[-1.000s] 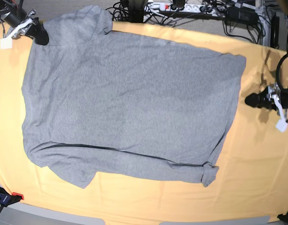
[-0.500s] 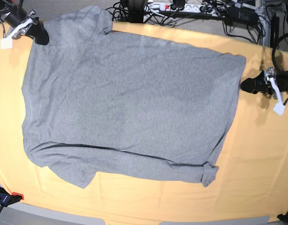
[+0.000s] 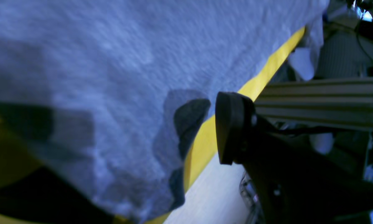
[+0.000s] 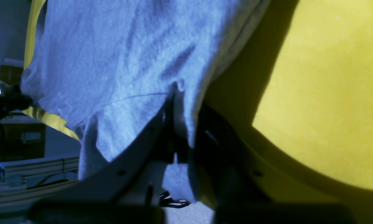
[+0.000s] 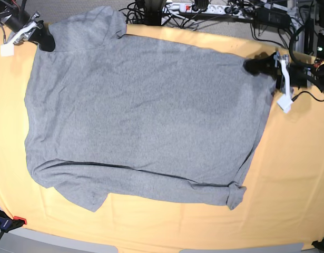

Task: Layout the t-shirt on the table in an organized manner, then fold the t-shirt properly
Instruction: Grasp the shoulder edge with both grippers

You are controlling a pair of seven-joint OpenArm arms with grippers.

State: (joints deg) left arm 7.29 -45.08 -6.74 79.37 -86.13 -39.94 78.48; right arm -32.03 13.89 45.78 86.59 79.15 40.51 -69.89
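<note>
Grey t-shirt point(image 5: 140, 116) lies spread flat, plain side up, centre-left of frame, lower edge rumpled, on yellow-orange table point(image 5: 293, 179).

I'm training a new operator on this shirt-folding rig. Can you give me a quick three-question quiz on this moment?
1. True or false: the right gripper is shut on the t-shirt.
2. Which part of the shirt is the left gripper nearest? A) far corner of the hem B) a sleeve C) the collar
3. What colour is the cloth on the table?

Key: 1 true. 2 A; its jaws stand open there, with cloth between them. 3 pale yellow-orange.
</note>
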